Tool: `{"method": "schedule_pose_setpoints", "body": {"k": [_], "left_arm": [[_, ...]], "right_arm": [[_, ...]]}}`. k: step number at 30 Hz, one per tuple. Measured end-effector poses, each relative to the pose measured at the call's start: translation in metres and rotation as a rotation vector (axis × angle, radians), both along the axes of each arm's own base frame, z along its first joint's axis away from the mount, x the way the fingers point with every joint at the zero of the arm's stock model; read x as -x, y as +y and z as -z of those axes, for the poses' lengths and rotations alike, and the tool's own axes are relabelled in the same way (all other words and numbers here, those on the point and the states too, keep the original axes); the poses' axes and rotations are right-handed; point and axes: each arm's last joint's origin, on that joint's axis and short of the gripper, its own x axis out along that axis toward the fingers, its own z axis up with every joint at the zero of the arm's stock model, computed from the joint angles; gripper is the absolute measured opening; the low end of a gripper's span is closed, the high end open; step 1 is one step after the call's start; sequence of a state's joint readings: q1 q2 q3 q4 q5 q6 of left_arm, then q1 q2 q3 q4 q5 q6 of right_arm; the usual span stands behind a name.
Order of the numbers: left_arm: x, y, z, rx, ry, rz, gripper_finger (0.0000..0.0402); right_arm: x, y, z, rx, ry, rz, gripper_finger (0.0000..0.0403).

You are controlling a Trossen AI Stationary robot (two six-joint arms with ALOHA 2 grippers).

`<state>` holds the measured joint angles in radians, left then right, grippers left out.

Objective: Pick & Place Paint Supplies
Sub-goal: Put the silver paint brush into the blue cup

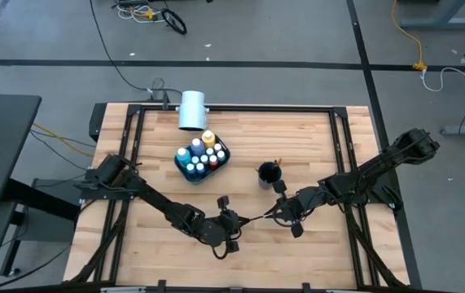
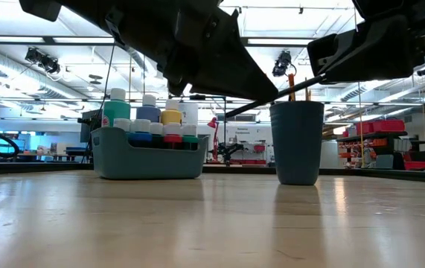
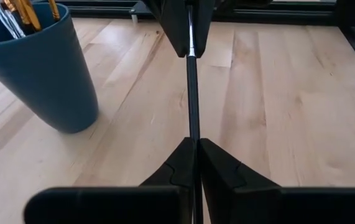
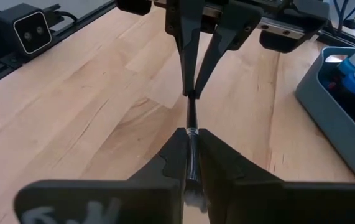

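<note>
One thin dark paintbrush (image 1: 256,218) is held aslant in the air between my two grippers, near the table's near middle. My left gripper (image 3: 196,142) is shut on its dark handle, and my right gripper (image 4: 191,132) is shut on its ferrule end. A blue cup (image 1: 269,173) with several orange-handled brushes stands upright just beyond the far side of the held brush. A grey-blue tray (image 1: 202,156) holds several small paint bottles upright. My left gripper pinches the brush's dark handle (image 3: 193,118) between its two fingers, which point along the brush, coming slanting down from the table's left. The brush is lifted clear of the table. My right gripper pinches the brush by its silver ferrule (image 4: 192,138), fingers pointing along it, coming slanting down from the table's right. The pale bristles (image 4: 193,194) reach back between the fingers. The brush hangs clear of the wood.
A large white cylinder (image 1: 191,110) lies at the table's far edge behind the tray. Black frame rails (image 1: 342,155) run along the table's sides. Bare wood (image 1: 297,260) lies under and in front of the grippers.
</note>
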<state>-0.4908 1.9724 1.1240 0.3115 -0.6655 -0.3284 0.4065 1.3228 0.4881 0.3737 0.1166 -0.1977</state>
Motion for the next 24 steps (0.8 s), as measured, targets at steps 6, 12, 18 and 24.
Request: {"method": "schedule_pose_setpoints", "body": {"k": [6,12,18,24], "left_arm": [[0.0,0.0,0.0,0.036,-0.009,-0.013,0.0045],[0.0,0.0,0.0,0.069,-0.022,-0.037,0.0079],[-0.002,-0.001,-0.003,0.018,-0.014,-0.009,0.0093],[-0.01,-0.005,-0.03,-0.096,-0.046,0.044,0.0093]], "right_arm": [[0.0,0.0,0.001,0.006,0.01,-0.001,0.0023],[0.002,0.005,-0.008,0.097,0.178,0.048,0.0023],[0.001,0.021,-0.056,0.228,0.311,0.109,0.0023],[0.006,0.028,-0.131,0.348,0.343,0.064,0.0023]]}}
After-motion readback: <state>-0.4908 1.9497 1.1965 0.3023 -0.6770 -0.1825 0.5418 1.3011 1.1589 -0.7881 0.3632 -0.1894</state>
